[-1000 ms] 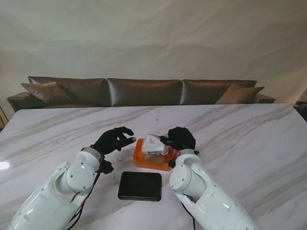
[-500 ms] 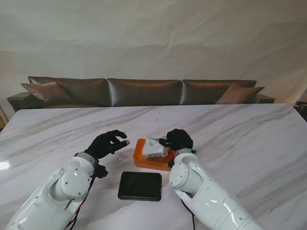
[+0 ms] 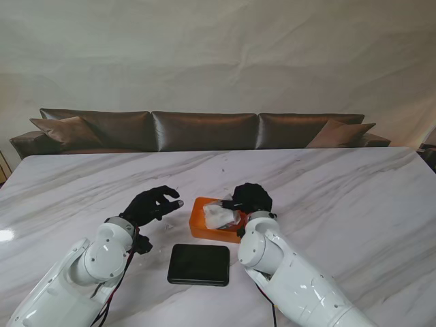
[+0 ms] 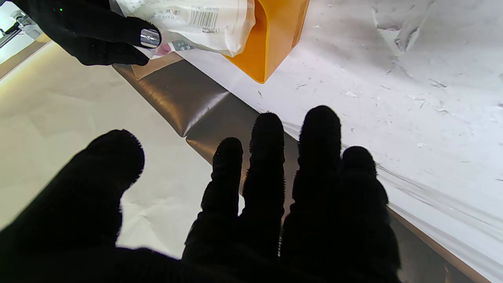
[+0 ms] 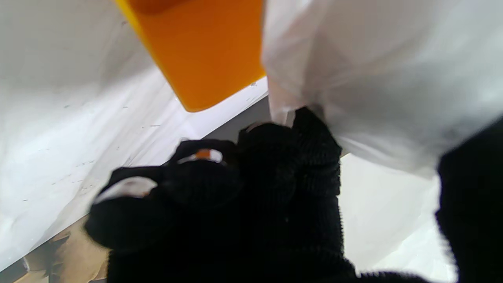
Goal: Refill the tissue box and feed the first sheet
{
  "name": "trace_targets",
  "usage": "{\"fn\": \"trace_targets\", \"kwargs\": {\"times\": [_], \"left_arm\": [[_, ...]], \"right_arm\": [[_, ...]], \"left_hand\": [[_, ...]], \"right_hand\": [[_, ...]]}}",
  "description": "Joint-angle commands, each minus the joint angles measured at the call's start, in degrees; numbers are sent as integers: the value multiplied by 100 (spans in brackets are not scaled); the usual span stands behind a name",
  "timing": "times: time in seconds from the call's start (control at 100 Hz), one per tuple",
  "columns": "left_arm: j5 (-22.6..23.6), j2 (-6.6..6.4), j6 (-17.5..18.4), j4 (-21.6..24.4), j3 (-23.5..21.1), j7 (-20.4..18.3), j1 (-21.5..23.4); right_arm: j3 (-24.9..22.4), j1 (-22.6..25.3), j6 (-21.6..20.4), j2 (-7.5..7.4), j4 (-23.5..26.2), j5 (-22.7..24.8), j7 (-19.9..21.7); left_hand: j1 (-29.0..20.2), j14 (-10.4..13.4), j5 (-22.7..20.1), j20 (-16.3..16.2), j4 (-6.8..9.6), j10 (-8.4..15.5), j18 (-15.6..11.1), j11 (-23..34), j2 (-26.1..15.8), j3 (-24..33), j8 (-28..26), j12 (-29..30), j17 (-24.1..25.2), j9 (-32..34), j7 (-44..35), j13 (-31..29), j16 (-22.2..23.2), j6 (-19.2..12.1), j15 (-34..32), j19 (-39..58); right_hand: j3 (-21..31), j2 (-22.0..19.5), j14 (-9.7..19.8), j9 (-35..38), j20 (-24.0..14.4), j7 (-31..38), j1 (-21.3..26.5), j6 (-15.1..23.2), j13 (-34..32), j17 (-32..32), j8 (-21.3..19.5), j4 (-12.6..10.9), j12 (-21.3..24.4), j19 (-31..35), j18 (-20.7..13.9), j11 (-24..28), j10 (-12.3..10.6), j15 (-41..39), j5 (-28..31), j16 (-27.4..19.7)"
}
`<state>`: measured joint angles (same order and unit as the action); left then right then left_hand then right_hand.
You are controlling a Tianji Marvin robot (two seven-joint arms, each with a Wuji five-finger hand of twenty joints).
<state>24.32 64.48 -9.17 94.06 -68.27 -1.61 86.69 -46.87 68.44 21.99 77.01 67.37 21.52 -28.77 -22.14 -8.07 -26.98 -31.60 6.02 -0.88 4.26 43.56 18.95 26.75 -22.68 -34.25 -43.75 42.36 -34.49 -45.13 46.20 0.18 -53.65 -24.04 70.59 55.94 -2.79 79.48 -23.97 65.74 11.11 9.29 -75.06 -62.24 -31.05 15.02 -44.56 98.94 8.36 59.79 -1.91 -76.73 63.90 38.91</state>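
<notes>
Gripping the tissue pack [image 3: 219,216] over the orange box [image 3: 197,225], right hand [image 3: 251,198]; left hand [image 3: 154,204] spread, empty.

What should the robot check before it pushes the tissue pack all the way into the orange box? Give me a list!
1. Right hand holding the tissue pack: ok, its fingers are closed on the wrapper.
2. Pack over the orange box: ok, it sits at the open top.
3. Pack fully down inside: not ok, it sticks up past the rim.
4. Left hand out of the way: ok, it is open, beside the box, touching nothing.
5. Black lid clear of the box: ok, it lies flat on the table, nearer to me.
6. Wrapper opened so a sheet can feed: cannot tell.
</notes>
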Motion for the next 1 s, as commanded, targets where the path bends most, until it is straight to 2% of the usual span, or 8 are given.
{"fn": "trace_targets", "kwargs": {"times": [0.0, 0.12, 0.19, 0.47, 0.7, 0.8, 0.91, 0.99], "left_arm": [[-18, 3, 1, 42, 4, -79, -8], [-26, -1, -11, 53, 2, -102, -12], [-33, -3, -18, 59, -3, -114, -9], [-57, -9, -24, 65, -39, -149, 12], [-101, 2, -3, 17, -18, -129, -24], [-132, 9, 3, -10, 4, -114, -45], [-156, 15, 12, -34, 29, -104, -66], [-168, 19, 22, -34, 40, -91, -68]], "right_arm": [[5, -10, -29, 4, -29, 12, 67], [30, -23, 5, 16, -58, 28, 49], [62, -40, 35, 16, -87, 83, 37], [105, -17, 357, -21, -14, 303, 92], [19, 115, 664, -79, 262, 385, 224], [-7, 175, 741, -129, 409, 395, 372], [25, 209, 929, -270, 672, 410, 900], [58, 199, 932, -300, 693, 417, 998]], "left_hand": [[169, -540, -20, -74, 35, 111, -945, 54, -170, 15, 64, -53, 122, 74, -32, -217, 70, -138, -187, 12315], [160, -535, -33, -65, 34, 110, -941, 70, -178, 8, 65, -64, 105, 91, -30, -238, 68, -131, -194, 12321], [166, -542, -34, -59, 32, 106, -941, 82, -182, 0, 66, -71, 95, 107, -27, -244, 66, -122, -197, 12326], [164, -540, -45, -36, 31, 102, -945, 123, -190, -20, 70, -102, 69, 142, -16, -270, 64, -101, -217, 12340], [159, -533, -69, -26, 32, 98, -939, 151, -190, -30, 67, -125, 56, 163, -21, -285, 64, -104, -228, 12356], [156, -541, -83, -21, 35, 93, -939, 159, -195, -31, 65, -132, 48, 172, -27, -291, 66, -101, -237, 12362], [154, -539, -98, -17, 38, 94, -933, 169, -189, -29, 64, -141, 42, 189, -29, -308, 67, -100, -249, 12371], [152, -546, -106, -14, 39, 90, -933, 182, -187, -26, 62, -148, 34, 213, -32, -315, 69, -95, -257, 12376]], "right_hand": [[240, 163, 93, 163, -14, 72, -198, 293, -29, -155, -36, 111, -196, 655, -732, 23, -64, -480, -166, 131], [222, -2, 133, 22, -33, -322, -400, 120, -32, -126, 98, -170, -412, 659, -830, 64, -186, -468, -441, 130], [163, -199, 177, -65, -47, -943, -568, -14, -35, -122, -157, -608, -558, 668, -886, 89, -302, -479, -591, 137], [245, 37, 225, -382, -69, -1902, -1018, -219, -36, -113, 729, -475, -655, 678, -1009, 93, -330, -497, -1075, 166], [101, -255, 69, 23, -99, -1381, -941, -10, -26, -267, 804, -550, -671, 807, -784, 219, -216, -762, 450, 310], [-33, -474, -7, 138, -95, -1376, -856, -24, -19, -290, 918, -623, -667, 832, -684, 219, -162, -812, 779, 352], [-226, -803, -3, -221, -81, -2001, -1071, -164, -24, -66, 1193, -667, -734, 715, -759, 84, -151, -524, 101, 230], [-227, -780, -8, -407, -83, -2300, -1196, -301, -22, 39, 1279, -653, -766, 665, -805, 48, -147, -394, -422, 166]]}}
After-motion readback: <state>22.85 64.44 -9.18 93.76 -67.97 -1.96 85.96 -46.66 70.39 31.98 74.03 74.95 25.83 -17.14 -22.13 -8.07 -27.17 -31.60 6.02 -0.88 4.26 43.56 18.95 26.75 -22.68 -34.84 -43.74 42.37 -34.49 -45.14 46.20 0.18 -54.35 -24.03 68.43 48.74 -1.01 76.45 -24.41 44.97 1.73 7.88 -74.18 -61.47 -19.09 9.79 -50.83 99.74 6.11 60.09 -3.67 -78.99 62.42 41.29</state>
